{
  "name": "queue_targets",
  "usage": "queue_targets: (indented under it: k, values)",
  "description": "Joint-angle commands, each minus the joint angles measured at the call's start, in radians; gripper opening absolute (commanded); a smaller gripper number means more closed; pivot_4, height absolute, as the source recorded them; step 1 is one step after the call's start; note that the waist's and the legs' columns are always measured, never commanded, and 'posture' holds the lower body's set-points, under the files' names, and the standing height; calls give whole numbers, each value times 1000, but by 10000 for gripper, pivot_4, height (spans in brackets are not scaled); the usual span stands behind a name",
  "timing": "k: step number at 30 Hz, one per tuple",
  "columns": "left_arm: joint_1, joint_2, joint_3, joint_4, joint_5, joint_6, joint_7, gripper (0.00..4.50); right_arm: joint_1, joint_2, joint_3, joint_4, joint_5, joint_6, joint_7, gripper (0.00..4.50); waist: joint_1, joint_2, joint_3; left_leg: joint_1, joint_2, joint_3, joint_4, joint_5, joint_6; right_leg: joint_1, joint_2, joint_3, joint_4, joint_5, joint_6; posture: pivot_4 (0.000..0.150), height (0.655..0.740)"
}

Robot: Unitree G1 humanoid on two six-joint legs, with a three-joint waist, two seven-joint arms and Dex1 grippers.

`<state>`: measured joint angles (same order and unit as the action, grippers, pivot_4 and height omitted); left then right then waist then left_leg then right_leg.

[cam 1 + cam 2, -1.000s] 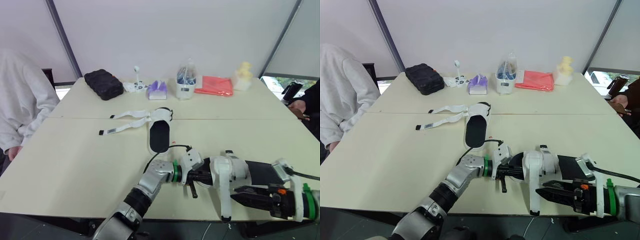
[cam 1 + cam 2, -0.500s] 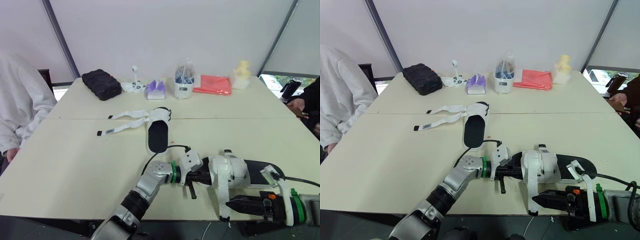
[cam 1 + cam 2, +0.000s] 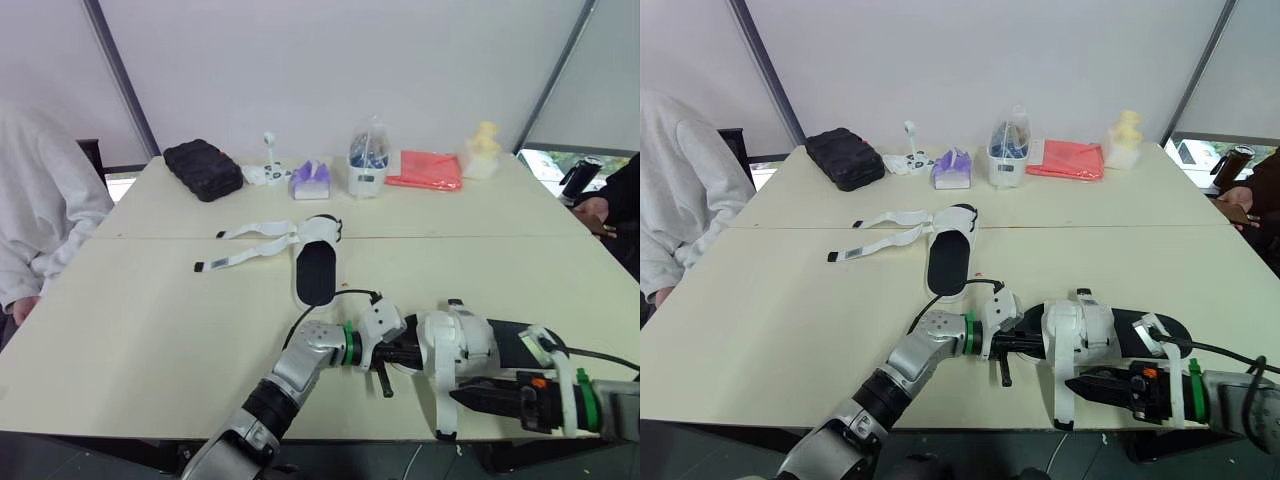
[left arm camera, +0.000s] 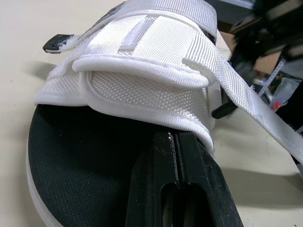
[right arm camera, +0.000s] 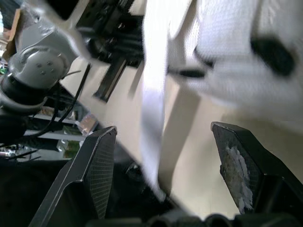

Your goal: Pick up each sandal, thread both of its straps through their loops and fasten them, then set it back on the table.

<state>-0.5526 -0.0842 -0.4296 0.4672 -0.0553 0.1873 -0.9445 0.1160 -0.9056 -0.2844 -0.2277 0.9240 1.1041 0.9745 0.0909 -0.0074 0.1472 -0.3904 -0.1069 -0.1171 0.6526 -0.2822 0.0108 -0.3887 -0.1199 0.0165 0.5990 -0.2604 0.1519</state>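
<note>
Sandal (image 3: 455, 345) at the tabletop's (image 3: 150, 320) front edge is pinned by the left gripper (image 4: 174, 142), jaws seemingly together; its loose strap (image 3: 1052, 385) is straddled by the right gripper's (image 3: 1080, 384) parted jaws. Mid-tabletop, the other sandal (image 3: 318, 268) lies unfastened.

We look across two cream tables (image 3: 130, 310) pushed together, their seam running left to right. Behind them stands a white wall (image 3: 320, 60) crossed by slanted grey posts (image 3: 120, 75), with daylight at a window (image 3: 548, 160) far right.
</note>
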Motion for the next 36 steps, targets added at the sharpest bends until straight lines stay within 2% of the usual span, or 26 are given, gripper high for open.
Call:
queue_targets:
  k: [1, 2, 5, 10, 16, 20, 23, 27, 36]
  values:
    - [32, 22, -37, 64, 43, 49, 17, 0, -17, 25, 43, -7, -20, -27, 5, 34219, 1, 0, 0, 0, 0, 0, 0, 0, 0, 0, 0, 0, 0, 0, 0, 1500, 7400]
    - [33, 23, -36, 63, 42, 50, 18, 0, -20, 28, 46, -5, -22, -28, 6, 34219, 1, 0, 0, 0, 0, 0, 0, 0, 0, 0, 0, 0, 0, 0, 0, 1500, 7400]
    - [35, 24, -31, 61, 40, 53, 25, 0, -11, 17, 46, -17, -7, -14, 19, 25884, 0, 1, 0, 0, 0, 0, 0, 0, 0, 0, 0, 1, 0, 1, 0, 1500, 7400]
    - [36, 21, -27, 63, 35, 50, 29, 0, 15, 19, 33, -53, 6, -6, 9, 764, 0, 1, 0, 0, 0, 0, 1, 0, 0, 0, 0, 0, 0, 1, 0, 1500, 7400]
    - [29, 17, -27, 74, 33, 45, 24, 0, -13, 18, -44, -114, 98, 48, -23, 265, 0, 0, 0, 0, 0, 0, 1, 0, 0, 0, 0, 1, 0, 1, -1, 1500, 7400]
    - [15, 20, -31, 95, 40, 24, 15, 0, -144, -4, -97, -100, 191, 97, -39, 265, -1, 0, 0, 0, 0, 0, 2, 0, 0, 0, 0, 1, 0, 1, -1, 1500, 7400]
    - [14, 20, -35, 103, 44, 14, 12, 0, -261, 0, -90, -45, 207, 111, -60, 265, 0, 1, 0, 0, 0, 0, 2, 0, 0, 1, 0, 1, 0, 2, -1, 1500, 7400]
    - [23, 21, -41, 96, 45, 12, 9, 0, -340, 0, -31, 26, 149, 86, -42, 265, 1, 1, -2, 0, 0, 0, 2, 0, 0, 0, 0, 1, 0, 2, -1, 1500, 7400]
    - [32, 34, -41, 78, 46, 21, 14, 0, -414, -33, 76, 188, 7, -6, 75, 265, -2, 0, -3, 0, 0, 1, 2, 0, 0, 0, 0, 1, 0, 2, -2, 1500, 7400]
